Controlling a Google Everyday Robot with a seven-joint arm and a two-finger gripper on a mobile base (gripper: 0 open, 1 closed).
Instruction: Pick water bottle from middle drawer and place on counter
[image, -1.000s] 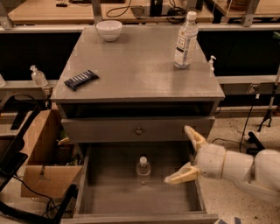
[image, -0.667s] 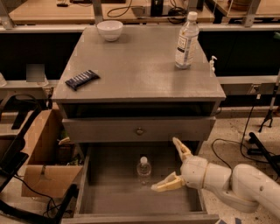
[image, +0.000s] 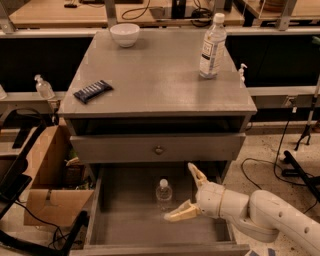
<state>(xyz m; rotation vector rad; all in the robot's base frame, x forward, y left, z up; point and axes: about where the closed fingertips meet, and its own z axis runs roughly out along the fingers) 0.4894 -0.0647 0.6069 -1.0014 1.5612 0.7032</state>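
Observation:
The small clear water bottle (image: 163, 193) with a white cap stands upright on the floor of the pulled-out middle drawer (image: 130, 227). My gripper (image: 186, 194) is open, low over the drawer, just right of the bottle. One finger points up and back, the other reaches forward under the bottle's right side; neither holds it. The grey counter (image: 155, 75) is the cabinet top above.
On the counter stand a white bowl (image: 124, 34), a taller labelled bottle (image: 212, 46) and a dark snack bar (image: 93, 91). A shut drawer front with a knob (image: 158, 149) overhangs the open drawer. A cardboard box (image: 47, 185) sits left; cables lie right.
My arm has moved left across the drawer, bringing the open gripper from the drawer's right side to right beside the bottle. The bottle has not moved.

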